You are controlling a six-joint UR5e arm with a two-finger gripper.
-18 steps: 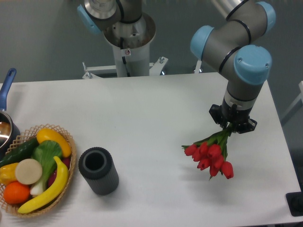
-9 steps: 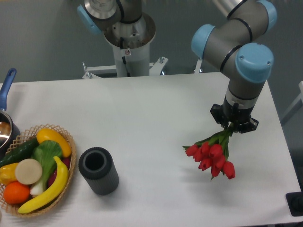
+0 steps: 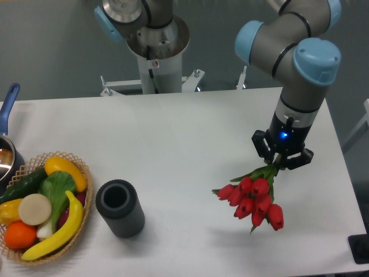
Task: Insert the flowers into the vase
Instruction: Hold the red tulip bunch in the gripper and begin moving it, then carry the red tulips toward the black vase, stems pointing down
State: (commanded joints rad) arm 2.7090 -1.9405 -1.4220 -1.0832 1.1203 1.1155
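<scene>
Red tulip buds on green stems and leaves, the flowers [image 3: 252, 199], hang over the right part of the white table [image 3: 190, 133] with their heads pointing down and toward the front edge, the stems running up and to the right into the black two-finger gripper [image 3: 282, 158] of the grey and light-blue arm. The gripper is closed around the stem ends, so that green shows between its fingers, and a small blue light glows on the wrist just above it. A soft shadow lies on the table below the buds, and the bunch appears to be off the surface. The vase [image 3: 120, 208], a short dark grey ribbed cylinder with thick walls and a round hole, stands upright near the front left of the table, well apart from the flowers and with nothing in its opening. Just beside it on the left sits a woven wicker basket [image 3: 82, 196] filled with multicoloured toy fruit and vegetables [image 3: 43, 205].
</scene>
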